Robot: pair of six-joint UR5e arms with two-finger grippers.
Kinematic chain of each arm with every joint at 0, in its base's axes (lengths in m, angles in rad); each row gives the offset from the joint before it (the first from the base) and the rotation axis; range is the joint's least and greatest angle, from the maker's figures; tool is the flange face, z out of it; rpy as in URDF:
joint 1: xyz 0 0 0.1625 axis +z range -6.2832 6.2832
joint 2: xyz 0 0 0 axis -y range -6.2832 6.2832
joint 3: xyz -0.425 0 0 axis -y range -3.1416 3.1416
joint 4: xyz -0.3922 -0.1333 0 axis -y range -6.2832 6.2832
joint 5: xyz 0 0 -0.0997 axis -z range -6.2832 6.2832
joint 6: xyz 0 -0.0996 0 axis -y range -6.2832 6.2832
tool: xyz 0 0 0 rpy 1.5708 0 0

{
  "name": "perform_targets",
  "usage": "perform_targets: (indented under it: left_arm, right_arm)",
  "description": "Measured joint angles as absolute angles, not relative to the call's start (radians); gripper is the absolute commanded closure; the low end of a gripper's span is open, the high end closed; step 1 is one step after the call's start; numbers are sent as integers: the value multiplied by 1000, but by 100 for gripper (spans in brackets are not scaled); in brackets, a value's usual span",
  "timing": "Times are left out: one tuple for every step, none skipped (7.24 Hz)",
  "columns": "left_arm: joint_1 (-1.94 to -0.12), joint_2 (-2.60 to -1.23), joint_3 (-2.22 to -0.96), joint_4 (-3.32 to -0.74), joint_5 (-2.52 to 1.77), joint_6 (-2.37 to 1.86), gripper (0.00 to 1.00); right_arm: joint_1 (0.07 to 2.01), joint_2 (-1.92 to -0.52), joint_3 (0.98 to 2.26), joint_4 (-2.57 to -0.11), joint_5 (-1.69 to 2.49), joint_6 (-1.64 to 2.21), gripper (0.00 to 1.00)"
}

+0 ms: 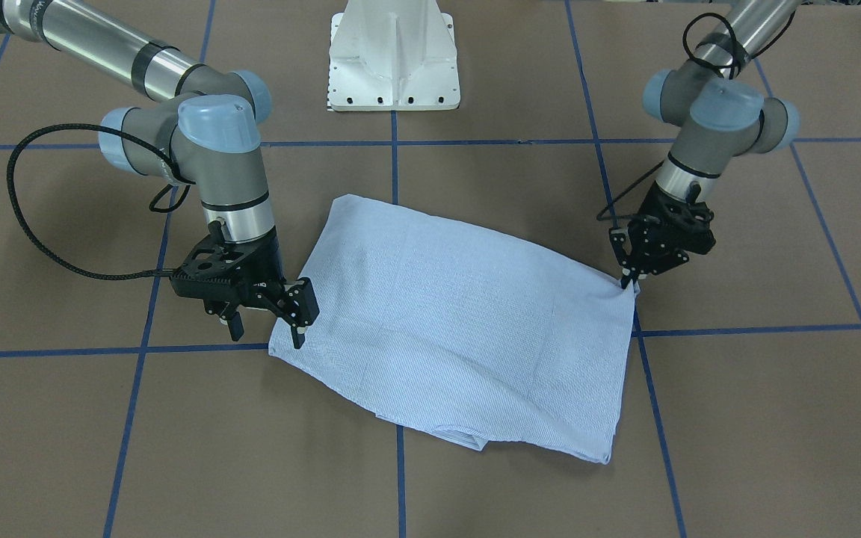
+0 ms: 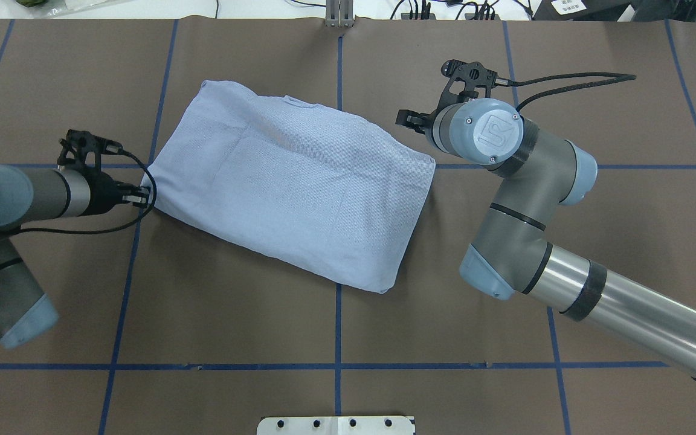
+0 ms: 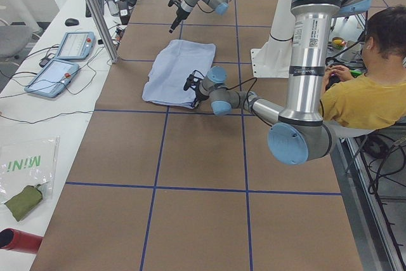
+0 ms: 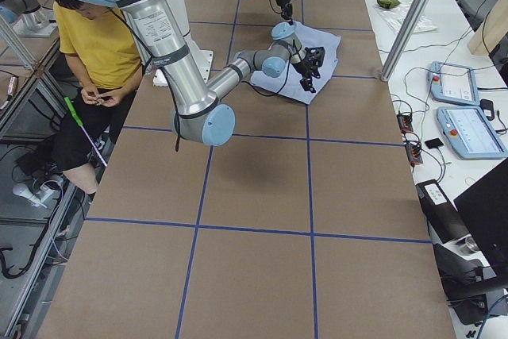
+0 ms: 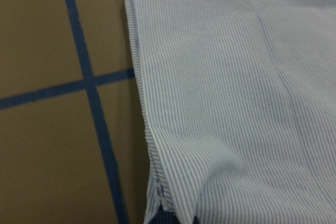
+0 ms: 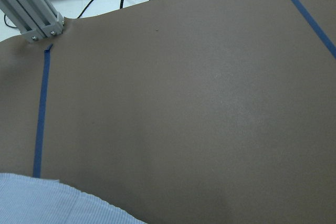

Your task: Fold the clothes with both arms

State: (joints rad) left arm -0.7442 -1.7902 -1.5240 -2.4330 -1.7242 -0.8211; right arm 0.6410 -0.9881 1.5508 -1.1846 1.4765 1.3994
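Note:
The light blue striped shirt (image 1: 460, 321) lies folded into a rough rectangle on the brown table, with collar, pocket and buttons hidden. It also shows in the overhead view (image 2: 293, 187). My left gripper (image 1: 628, 280) is low at the shirt's corner, fingers closed on the cloth edge; it is also in the overhead view (image 2: 142, 196). The left wrist view is filled with the shirt (image 5: 236, 103) and its hem. My right gripper (image 1: 266, 332) is open at the opposite corner, one finger over the shirt's edge, holding nothing. The right wrist view shows only a strip of the shirt (image 6: 42, 203).
The white pedestal base (image 1: 393, 56) stands behind the shirt. An aluminium post (image 6: 31, 11) and cables sit at the table's far edge. Blue tape lines (image 1: 400, 486) cross the table. A seated person in yellow (image 3: 368, 93) is beside the robot. Control tablets (image 3: 63, 61) lie on the side bench.

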Motion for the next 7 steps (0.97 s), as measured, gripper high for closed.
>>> perform_targets:
  left_arm:
    - [-804,-1905,-1384,-2434,-1714,-774,100]
    - [-847,-2025,-1242,-2434,-1682,-737,100]
    - [-874,-2139,-1113,-2435,-1648,-712,100]
    - [-890,-2234,-1007,-2435,-1631,-700,67]
    - [-901,-2299,-938,-2436,-1627,-687,1]
    - [-908,-2319,-922,-2439,-1630,-665,0]
    - [-912,-2294,-970,-2445,-1657,-649,0]
  right_arm:
    - [622,-986,1561,-1185,1461,1418,0]
    - [599,-982,1579,-1186,1443,1448,0]
    - [574,-980,1605,-1188,1425,1475,0]
    - [549,-977,1625,-1191,1407,1497,0]
    - [530,-973,1637,-1195,1396,1517,0]
    - [515,-971,1645,-1198,1391,1526,0]
    - [504,-971,1647,-1202,1389,1543,0]
